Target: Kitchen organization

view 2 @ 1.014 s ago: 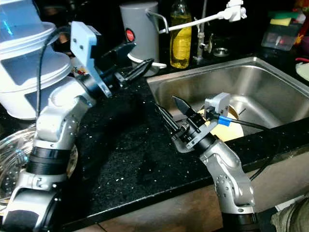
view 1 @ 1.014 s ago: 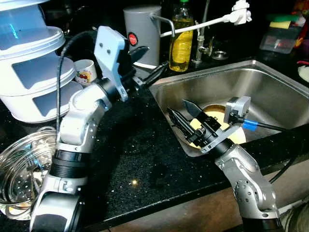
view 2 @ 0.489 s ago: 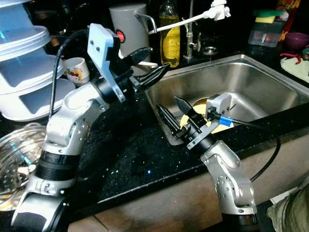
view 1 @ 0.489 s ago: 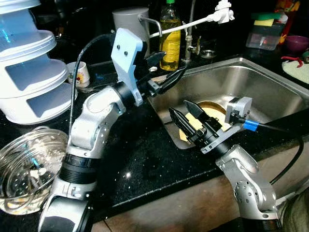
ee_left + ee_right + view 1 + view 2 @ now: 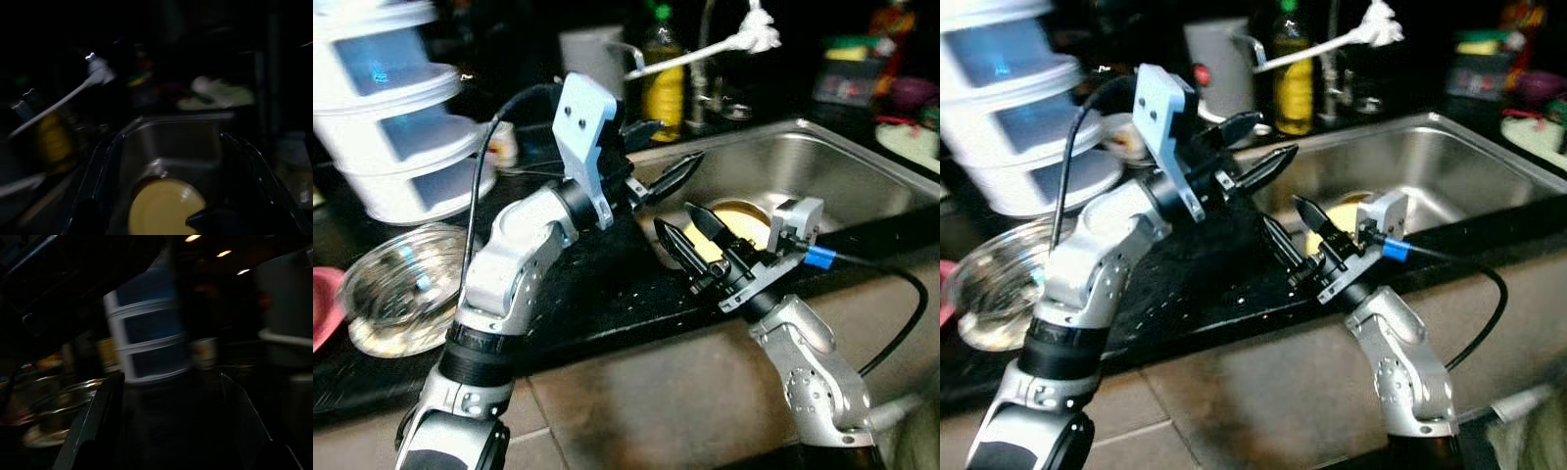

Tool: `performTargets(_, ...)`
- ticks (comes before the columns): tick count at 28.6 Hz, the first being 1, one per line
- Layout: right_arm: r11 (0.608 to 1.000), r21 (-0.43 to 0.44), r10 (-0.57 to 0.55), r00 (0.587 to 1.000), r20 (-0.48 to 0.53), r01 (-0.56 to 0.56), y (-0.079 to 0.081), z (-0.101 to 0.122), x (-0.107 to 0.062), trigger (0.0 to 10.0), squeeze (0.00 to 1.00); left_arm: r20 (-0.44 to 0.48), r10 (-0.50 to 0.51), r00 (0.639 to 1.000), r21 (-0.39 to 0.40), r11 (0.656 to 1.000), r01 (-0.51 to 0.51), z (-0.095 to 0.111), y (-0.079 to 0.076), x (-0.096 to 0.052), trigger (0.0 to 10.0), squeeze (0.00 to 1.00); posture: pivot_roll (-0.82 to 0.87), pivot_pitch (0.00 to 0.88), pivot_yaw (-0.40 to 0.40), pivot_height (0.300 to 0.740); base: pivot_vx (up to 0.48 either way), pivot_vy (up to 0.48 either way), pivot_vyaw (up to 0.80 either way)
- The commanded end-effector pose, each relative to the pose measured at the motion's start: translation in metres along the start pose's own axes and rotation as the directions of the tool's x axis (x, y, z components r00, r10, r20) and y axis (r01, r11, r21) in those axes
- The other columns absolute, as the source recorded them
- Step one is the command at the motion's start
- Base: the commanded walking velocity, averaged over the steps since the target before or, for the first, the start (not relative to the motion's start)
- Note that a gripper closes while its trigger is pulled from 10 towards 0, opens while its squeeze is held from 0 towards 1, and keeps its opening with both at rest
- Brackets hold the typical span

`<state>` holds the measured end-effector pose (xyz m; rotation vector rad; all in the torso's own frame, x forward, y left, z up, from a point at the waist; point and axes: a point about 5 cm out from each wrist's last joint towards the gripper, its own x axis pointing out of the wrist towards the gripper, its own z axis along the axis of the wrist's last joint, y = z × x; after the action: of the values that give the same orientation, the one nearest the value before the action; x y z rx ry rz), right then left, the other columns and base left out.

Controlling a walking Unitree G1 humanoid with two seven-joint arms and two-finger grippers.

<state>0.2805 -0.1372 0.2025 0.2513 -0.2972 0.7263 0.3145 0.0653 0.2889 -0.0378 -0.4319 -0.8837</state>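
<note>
Jaws open and empty on my left gripper [image 5: 661, 176] and right gripper [image 5: 690, 235]; I'd steady first, then reach the yellow plate [image 5: 744, 217] in the sink [image 5: 862, 166].

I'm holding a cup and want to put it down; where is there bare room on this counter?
Bare black counter lies between the glass bowl and the sink, under the left gripper. Behind, by the white tiered container, kettle and bottle, it is crowded.
</note>
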Motion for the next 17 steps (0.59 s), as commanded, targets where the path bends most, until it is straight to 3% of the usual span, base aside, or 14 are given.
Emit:
performTargets(1,1.000,0.004,0.019,1.000,-0.009,-0.019,0.004,-0.004,0.002,10.0,0.00,-0.013,0.017,1.000,-0.007,1.000,-0.017,-0.002,0.001,-0.003,10.0,0.00,-0.07,0.000,0.041,0.740,0.000,0.000,0.79)
performTargets(5,1.000,0.006,0.016,1.000,-0.021,-0.016,0.004,-0.007,0.000,10.0,0.00,-0.039,0.041,0.998,0.002,0.999,-0.041,-0.008,0.001,-0.008,10.0,0.00,-0.07,0.000,0.041,0.740,0.000,0.000,0.79)
performTargets(6,1.000,0.004,-0.011,0.999,-0.044,0.011,-0.001,-0.013,-0.004,10.0,0.00,-0.089,0.111,0.990,0.028,0.994,-0.109,-0.018,0.003,-0.021,10.0,0.00,-0.06,0.000,0.038,0.740,0.000,0.000,0.79)
performTargets(10,1.000,0.001,-0.031,0.998,-0.060,0.031,-0.005,-0.017,-0.007,10.0,0.00,-0.119,0.164,0.979,0.047,0.986,-0.159,-0.024,0.006,-0.030,10.0,0.00,-0.06,0.000,0.036,0.740,0.000,0.000,0.79)
performTargets(14,0.998,-0.001,-0.059,0.995,-0.079,0.059,-0.010,-0.022,-0.011,10.0,0.00,-0.177,0.300,0.938,0.093,0.953,-0.287,-0.037,0.017,-0.057,10.0,0.00,-0.05,0.000,0.032,0.740,0.000,0.000,0.79)
performTargets(17,0.998,-0.001,-0.062,0.995,-0.082,0.062,-0.010,-0.023,-0.011,10.0,0.00,-0.184,0.322,0.929,0.103,0.946,-0.307,-0.039,0.019,-0.062,10.0,0.00,-0.05,0.000,0.031,0.740,0.000,0.000,0.79)
